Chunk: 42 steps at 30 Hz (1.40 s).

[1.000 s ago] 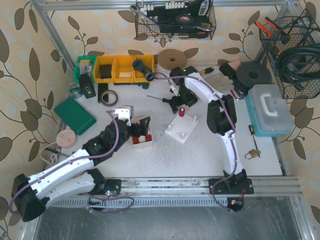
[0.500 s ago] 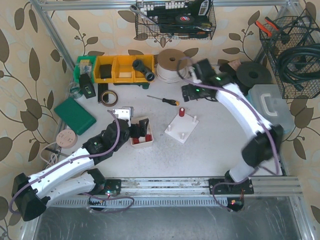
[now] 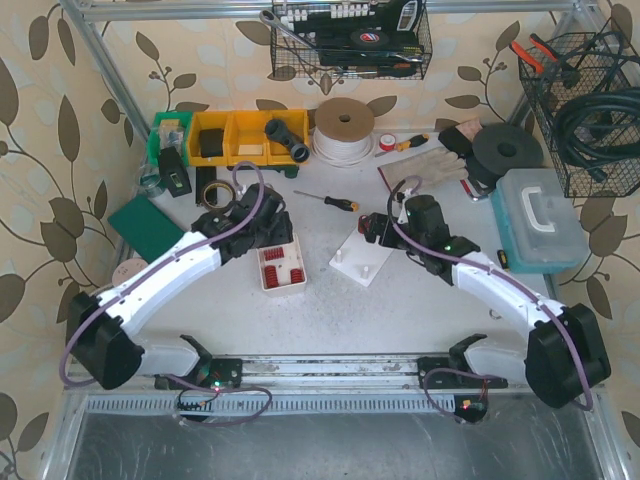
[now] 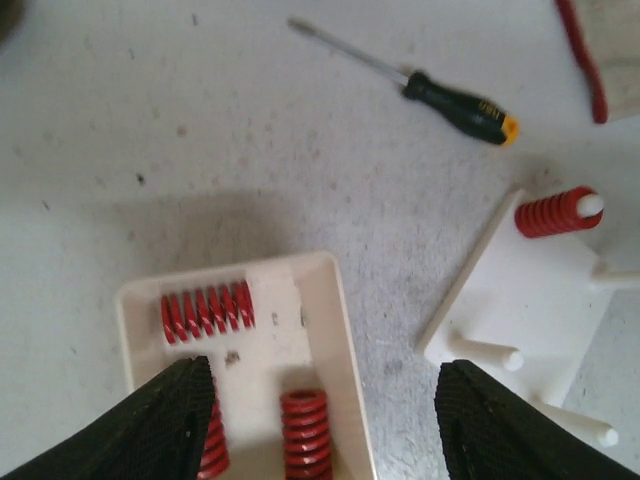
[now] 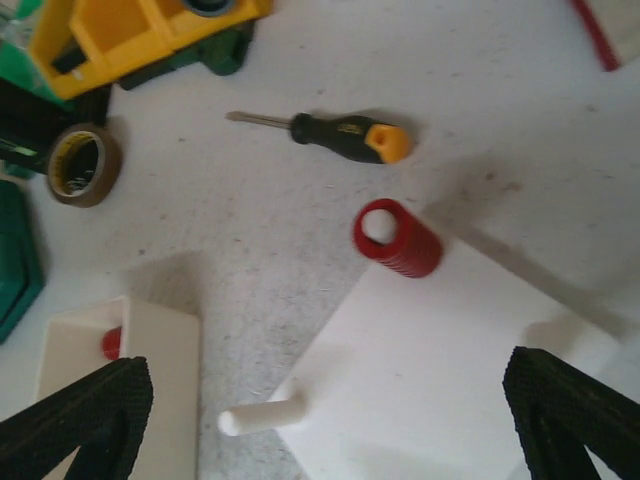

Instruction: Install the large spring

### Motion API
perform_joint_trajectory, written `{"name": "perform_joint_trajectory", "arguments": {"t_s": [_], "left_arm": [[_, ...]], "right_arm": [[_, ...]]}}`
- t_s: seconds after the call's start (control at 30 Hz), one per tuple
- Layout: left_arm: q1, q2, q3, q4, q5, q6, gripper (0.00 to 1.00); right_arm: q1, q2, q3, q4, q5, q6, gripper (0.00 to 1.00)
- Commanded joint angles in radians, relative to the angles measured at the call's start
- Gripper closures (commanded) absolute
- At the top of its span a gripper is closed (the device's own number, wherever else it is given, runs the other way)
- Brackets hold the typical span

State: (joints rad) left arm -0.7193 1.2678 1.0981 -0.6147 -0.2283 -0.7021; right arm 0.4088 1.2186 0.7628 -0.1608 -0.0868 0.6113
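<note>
Left gripper [image 4: 330, 425] spread apart above the white tray [image 4: 338, 300], pinching nothing. Red springs [image 4: 207, 310] lying loose in that tray, one crosswise at the far end, two more nearer the fingers. Right gripper [image 5: 325, 420] spread wide over the white peg base [image 5: 450, 360], likewise holding nothing. One red spring [image 5: 397, 238] standing on the far corner peg, seemingly seated all the way down. Screwdriver [image 5: 340, 132] lying just beyond the base.
</note>
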Motion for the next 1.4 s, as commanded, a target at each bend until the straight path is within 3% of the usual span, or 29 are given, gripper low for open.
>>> {"name": "perform_joint_trajectory", "arguments": {"t_s": [0.0, 0.27, 1.13, 1.37], "left_arm": [[0.004, 0.086, 0.055, -0.109, 0.105, -0.072, 0.38], [0.003, 0.193, 0.001, -0.074, 0.108, -0.186, 0.44], [-0.076, 0.466, 0.089, -0.204, -0.093, -0.298, 0.44], [-0.099, 0.473, 0.054, -0.214, -0.133, -0.372, 0.44]], "right_arm": [[0.065, -0.036, -0.064, 0.275, 0.001, 0.066, 0.06], [0.090, -0.066, -0.134, 0.398, 0.043, 0.044, 0.00], [0.102, 0.018, -0.076, 0.356, -0.006, -0.007, 0.00], [0.104, 0.034, -0.060, 0.341, -0.012, -0.015, 0.01]]}}
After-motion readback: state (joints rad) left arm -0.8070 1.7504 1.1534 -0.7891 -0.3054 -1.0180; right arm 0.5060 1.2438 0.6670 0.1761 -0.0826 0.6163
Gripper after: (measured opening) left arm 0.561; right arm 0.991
